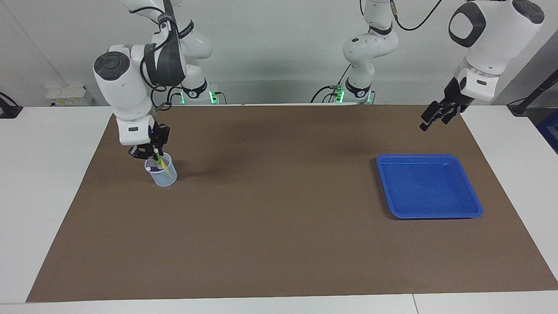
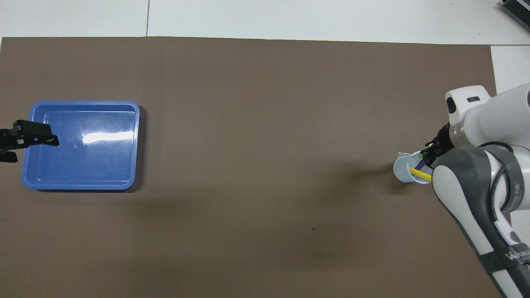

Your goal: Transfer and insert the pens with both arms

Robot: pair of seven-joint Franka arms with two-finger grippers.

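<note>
My right gripper (image 1: 150,152) sits just over the rim of the clear cup (image 1: 162,174), fingers pinched together on the top of the green pen (image 1: 158,159), which leans inside the cup. The yellow pen (image 1: 164,164) and the purple pen (image 1: 153,168) stand slanted in the same cup, pale cap ends up; from above I see the yellow pen's shaft (image 2: 420,175) crossing the cup's mouth. The cup rests on the brown mat (image 1: 279,226) near the mat's edge at the right arm's end of the table, toward the corner closest to the robots. The blue tray (image 1: 475,209) lies on the mat toward the left arm's end. My left gripper (image 1: 436,115) waits in the air over that tray, fingers spread apart, holding nothing.
</note>
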